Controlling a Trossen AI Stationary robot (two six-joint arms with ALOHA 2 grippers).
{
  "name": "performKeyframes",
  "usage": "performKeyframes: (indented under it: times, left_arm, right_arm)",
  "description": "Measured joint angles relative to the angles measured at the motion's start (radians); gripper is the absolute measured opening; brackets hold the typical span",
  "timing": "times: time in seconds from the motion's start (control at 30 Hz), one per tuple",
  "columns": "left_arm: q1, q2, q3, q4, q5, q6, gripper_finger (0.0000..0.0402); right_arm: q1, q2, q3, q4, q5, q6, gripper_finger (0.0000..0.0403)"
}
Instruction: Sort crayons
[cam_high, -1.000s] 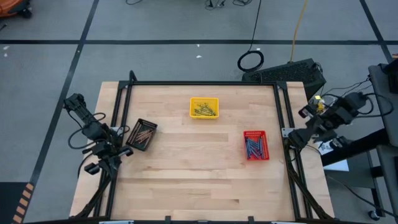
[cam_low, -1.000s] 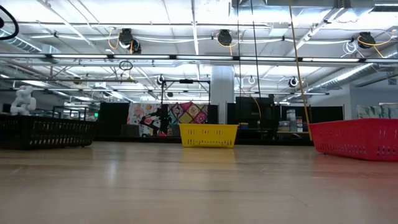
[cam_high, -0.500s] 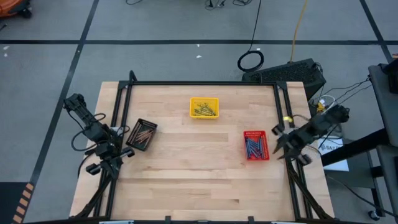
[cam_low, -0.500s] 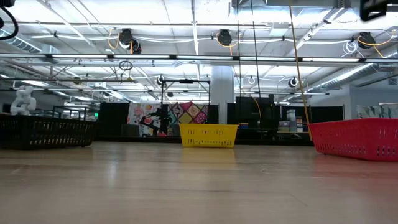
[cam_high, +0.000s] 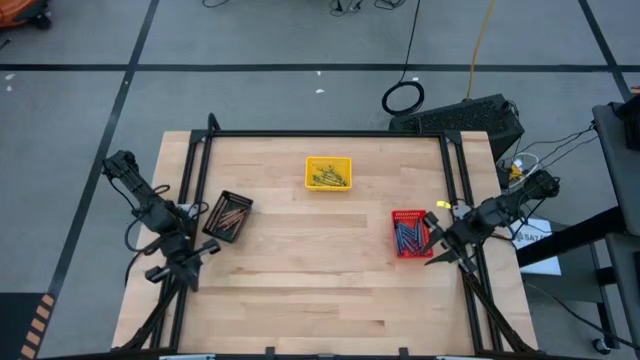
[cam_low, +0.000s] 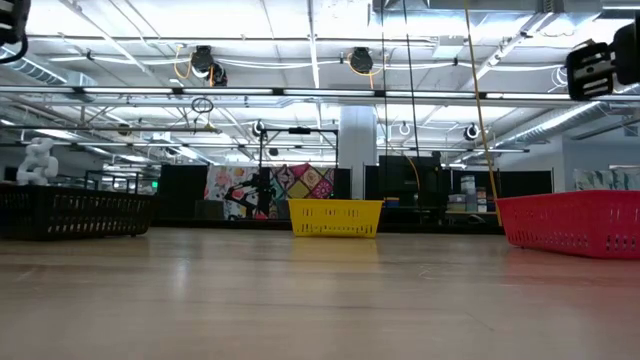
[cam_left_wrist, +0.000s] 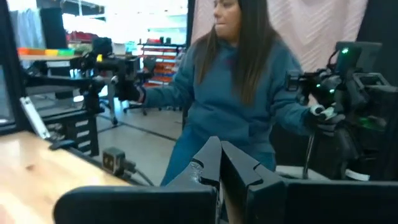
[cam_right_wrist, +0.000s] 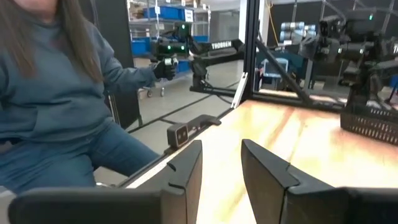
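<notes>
Two grippers in view, neither holding anything. Right gripper (cam_high: 437, 247): fingers (cam_right_wrist: 186, 171) parted with a clear gap between them, nothing in the gap; it sits at the table's 3 o'clock edge, just beside the red tray (cam_high: 410, 233). In the low view this arm shows only as a dark block at upper right. Left gripper (cam_high: 192, 252): fingers (cam_left_wrist: 208, 165) pressed together, no gap, empty; it hangs at the table's 9 o'clock edge, just at 6 o'clock of the black tray (cam_high: 228, 216).

Crayons all lie in trays, none loose on the table (cam_high: 320, 290). Blue crayons (cam_high: 406, 236) in the red tray, toward 3 o'clock of table centre. Yellow crayons (cam_high: 329, 176) in the yellow tray (cam_high: 328, 161), toward 12 o'clock. Brown crayons (cam_high: 231, 214) in the black tray, toward 9 o'clock.

Low view: the three trays stand apart on the wood, black at left, yellow in the middle, red at right; contents hidden behind their mesh walls.

Both wrist views show a seated person (cam_left_wrist: 242, 93) in a blue top beyond the table edge, hands on control handles.
</notes>
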Motion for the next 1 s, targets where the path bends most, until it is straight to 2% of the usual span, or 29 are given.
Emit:
performKeyframes:
  times: [0.83, 1.0]
  left_arm:
    - [0.0, -0.053, -0.028, 0.037, -0.013, 0.028, 0.0008]
    - [0.0, -0.055, -0.028, 0.037, -0.072, 0.029, 0.0008]
  right_arm:
    - [0.0, 0.0, 0.0, -0.092, 0.006, -0.024, 0.0098]
    - [0.0, 0.0, 0.004, -0.126, 0.01, -0.035, 0.0098]
